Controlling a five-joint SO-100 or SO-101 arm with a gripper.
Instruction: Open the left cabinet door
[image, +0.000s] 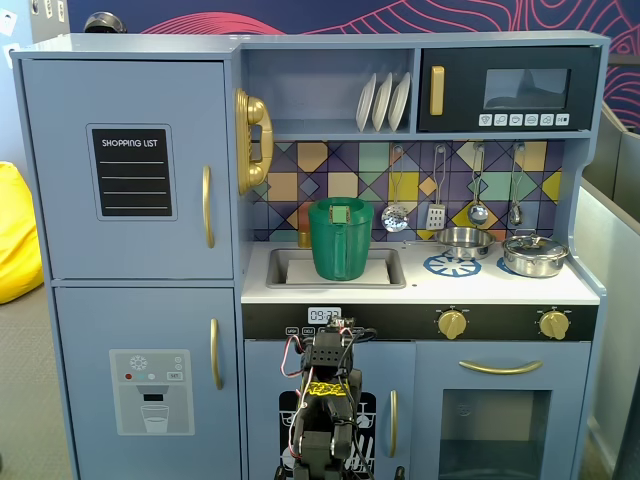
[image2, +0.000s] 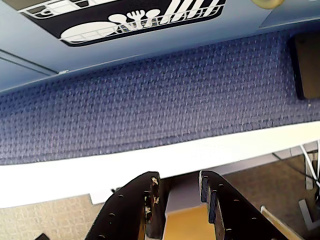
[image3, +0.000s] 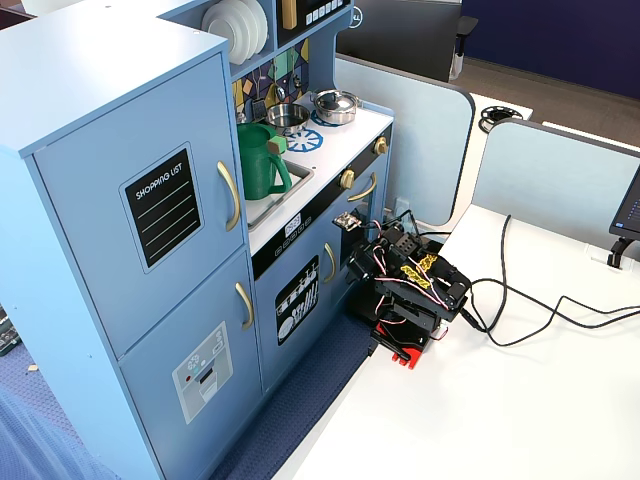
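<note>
Blue-grey left door (image: 130, 165) is shut flush with the cabinet in both fixed views, so basically nothing's been done on the task yet. It's the upper-left panel of the toy kitchen, the one with the black "SHOPPING LIST" board (image: 131, 172), and its gold handle (image: 207, 206) runs vertically along its right edge as the front fixed view shows it.

The arm (image3: 410, 290) is folded up low on the white bench (image3: 520, 400), parked in front of the dishwasher door (image3: 297, 300) and well apart from that handle, which sits way higher and off to the left in the front view. So my read is the whole job is still ahead: raise up, get across to the handle, grab or hook it, pull the door out.

Pincer (image2: 179, 197): the wrist view shows the two dark fingers with a narrow gap between them and nothing in there, just pointing down at the bench edge and blue carpet (image2: 150, 100).

Stuff that's hard to tell:
- the wrist cam doesn't see the left door at all, only the bottom of the dishwasher graphic
- in the front view the arm's base is cut off by the bottom edge
- in the angled fixed view the pincer is lost in wires and servo bits
- can't see the hinges, so can't say for sure which way it swings
</note>
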